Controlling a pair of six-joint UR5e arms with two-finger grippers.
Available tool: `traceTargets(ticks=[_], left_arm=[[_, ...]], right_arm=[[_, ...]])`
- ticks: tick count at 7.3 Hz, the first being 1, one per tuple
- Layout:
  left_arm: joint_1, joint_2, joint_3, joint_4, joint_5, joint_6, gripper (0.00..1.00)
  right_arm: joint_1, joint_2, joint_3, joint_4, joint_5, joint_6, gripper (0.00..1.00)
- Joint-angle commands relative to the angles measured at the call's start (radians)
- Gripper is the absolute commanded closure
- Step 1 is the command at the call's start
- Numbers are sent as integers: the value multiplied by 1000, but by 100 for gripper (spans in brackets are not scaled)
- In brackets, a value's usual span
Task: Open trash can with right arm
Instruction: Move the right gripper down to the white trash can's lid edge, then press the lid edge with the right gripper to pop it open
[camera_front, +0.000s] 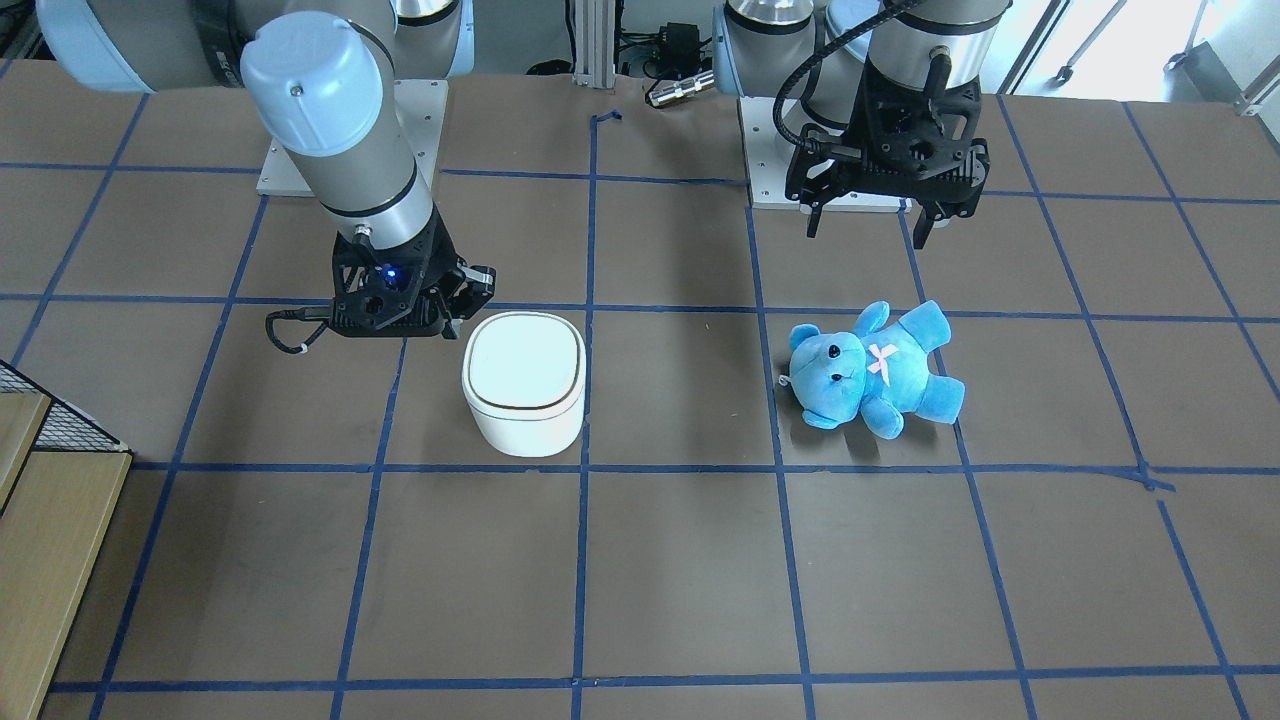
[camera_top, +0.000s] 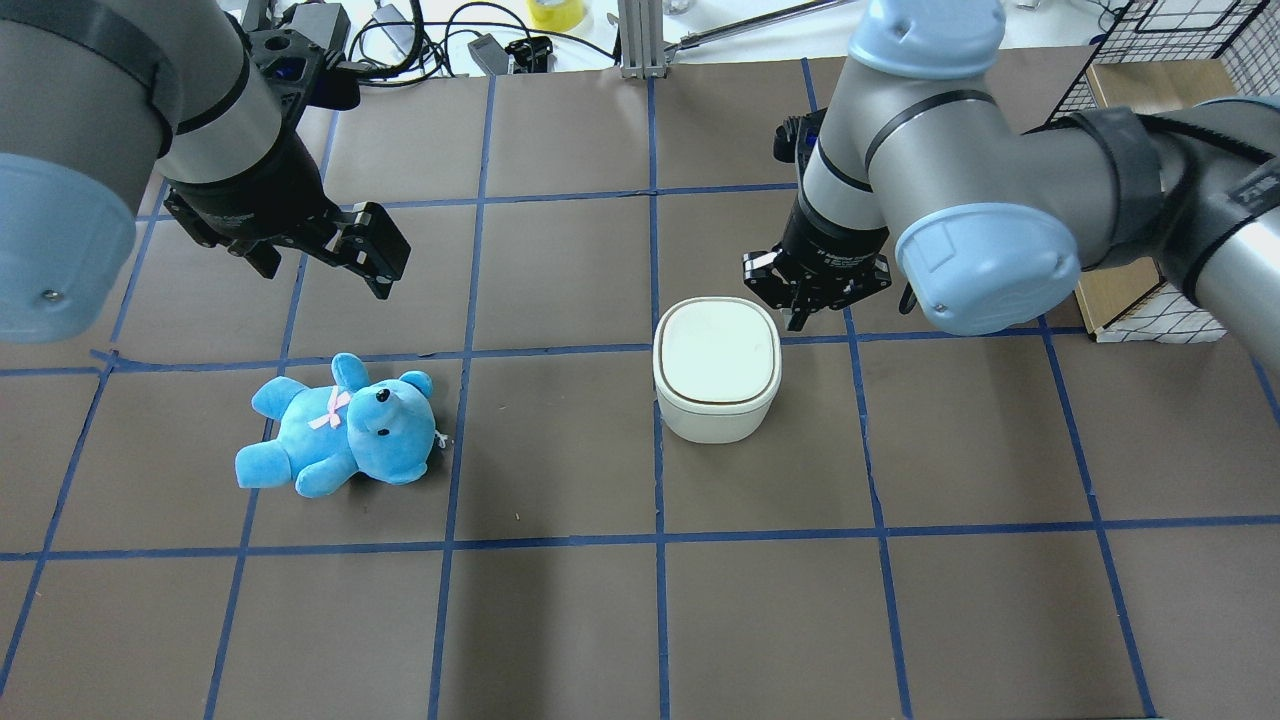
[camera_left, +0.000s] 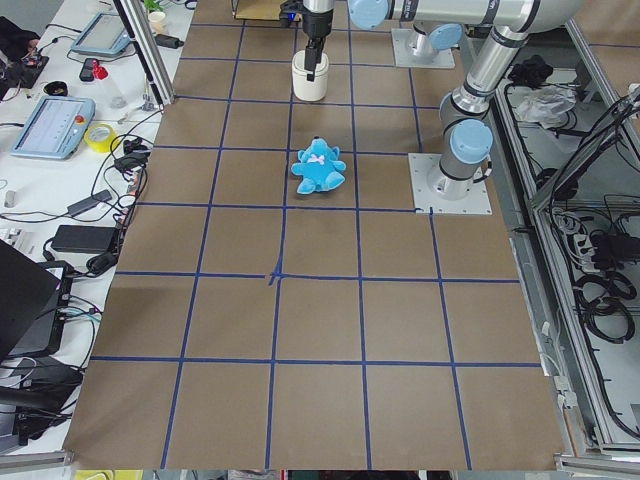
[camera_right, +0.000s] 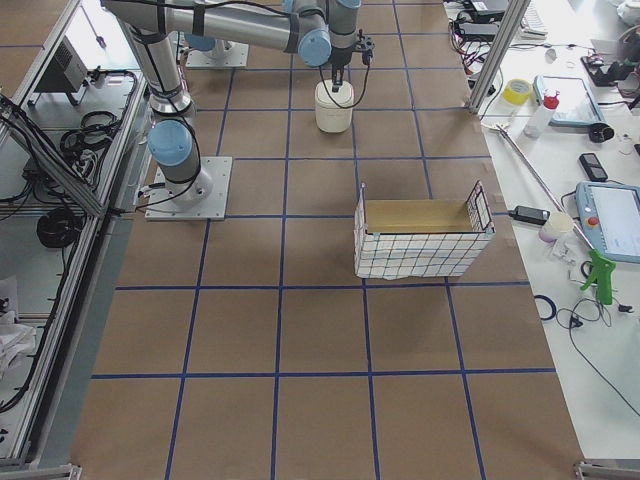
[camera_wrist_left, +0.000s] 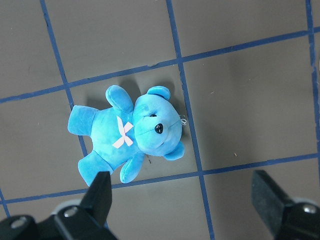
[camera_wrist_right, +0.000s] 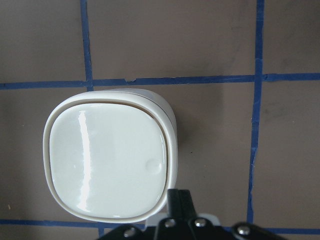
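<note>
The white trash can (camera_front: 523, 385) stands on the brown table with its flat lid (camera_wrist_right: 110, 167) closed; it also shows in the overhead view (camera_top: 717, 368). My right gripper (camera_top: 802, 316), the one with the blue light (camera_front: 391, 272), hangs beside the can's robot-side edge. In the right wrist view its fingers are shut together and empty (camera_wrist_right: 179, 196), just over the lid's rim. I cannot tell if they touch it. My left gripper (camera_top: 372, 250) is open and empty, above and behind the blue teddy bear (camera_top: 340, 425).
The teddy bear (camera_wrist_left: 130, 135) lies on its back about two grid squares to the can's left in the overhead view. A wire basket with a cardboard floor (camera_right: 420, 240) stands further along the table on my right. Blue tape lines grid the table.
</note>
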Motion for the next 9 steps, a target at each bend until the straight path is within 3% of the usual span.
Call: traceTargets(ticks=[1, 9], left_arm=[[0, 0, 0, 0, 2, 0, 0], [0, 0, 0, 0, 0, 0, 0]], right_arm=[[6, 40, 9, -33, 27, 2, 100], [9, 72, 57, -103, 33, 2, 100]])
